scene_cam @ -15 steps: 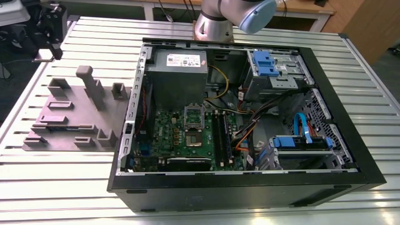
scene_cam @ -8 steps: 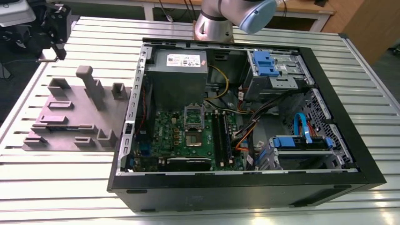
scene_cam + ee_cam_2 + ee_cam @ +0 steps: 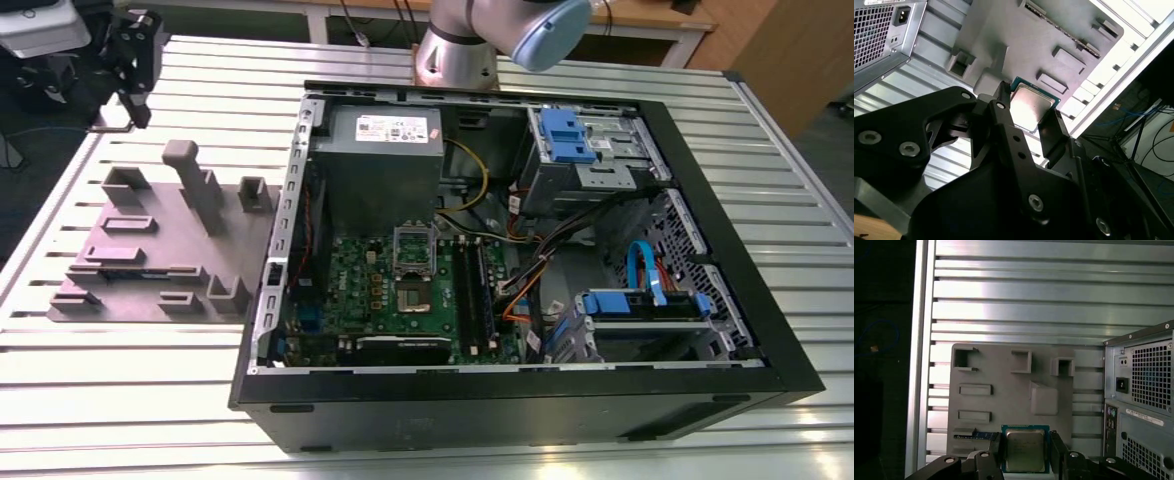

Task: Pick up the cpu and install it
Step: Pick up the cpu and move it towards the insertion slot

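My claw (image 3: 1025, 439) is clenched on the cpu (image 3: 1025, 454), with one finger on each of two opposite edges. I hold it in the air above the counter (image 3: 134, 400), on the exterior view's left and high over the grey holder plate (image 3: 147, 235). So I judge the picking is done and the carrying is the step in hand. The socket (image 3: 411, 296) lies on the green board inside the open computer case (image 3: 707, 210). The next move, I think, calls for keeping the chip level and matching its corners to the socket.
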Robot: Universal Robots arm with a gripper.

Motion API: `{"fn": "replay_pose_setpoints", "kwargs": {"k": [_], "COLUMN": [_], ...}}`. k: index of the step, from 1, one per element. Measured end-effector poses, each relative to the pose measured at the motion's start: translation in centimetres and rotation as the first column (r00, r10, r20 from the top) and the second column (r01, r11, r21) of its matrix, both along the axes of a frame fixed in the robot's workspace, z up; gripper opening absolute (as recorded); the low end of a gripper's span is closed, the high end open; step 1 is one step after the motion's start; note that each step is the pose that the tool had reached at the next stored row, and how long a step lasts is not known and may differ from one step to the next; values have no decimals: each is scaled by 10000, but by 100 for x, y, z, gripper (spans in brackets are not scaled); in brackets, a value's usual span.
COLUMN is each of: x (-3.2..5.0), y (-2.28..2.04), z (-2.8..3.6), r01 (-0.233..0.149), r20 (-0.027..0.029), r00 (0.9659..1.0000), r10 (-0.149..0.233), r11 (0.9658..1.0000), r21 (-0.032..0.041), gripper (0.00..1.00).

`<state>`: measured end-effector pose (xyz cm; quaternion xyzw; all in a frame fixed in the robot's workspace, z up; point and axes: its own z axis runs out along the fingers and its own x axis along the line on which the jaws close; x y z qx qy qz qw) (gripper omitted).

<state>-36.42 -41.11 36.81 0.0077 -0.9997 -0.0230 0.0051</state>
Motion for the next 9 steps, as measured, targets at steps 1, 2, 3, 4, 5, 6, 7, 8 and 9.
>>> {"fn": "replay_pose_setpoints", "kwargs": {"k": [1,2,3,4,5,6,7,8,9], "x": [10,29,39,50,60,69,79,90,100], "y": [0,0,0,0,0,0,0,0,0], "z": [0,0,0,0,0,0,0,0,0], "r01": [0,-1,0,0,-1,0,0,0,0], "r20": [1,0,0,0,0,0,0,1,0], "r00": [10000,10000,10000,10000,10000,10000,10000,10000,10000], "r10": [0,1,0,0,1,0,0,0,0], "r11": [10000,10000,10000,10000,10000,10000,10000,10000,10000], "r21": [0,0,0,0,0,0,0,0,-1], "gripper": [47,47,47,47,47,47,47,47,47]}}
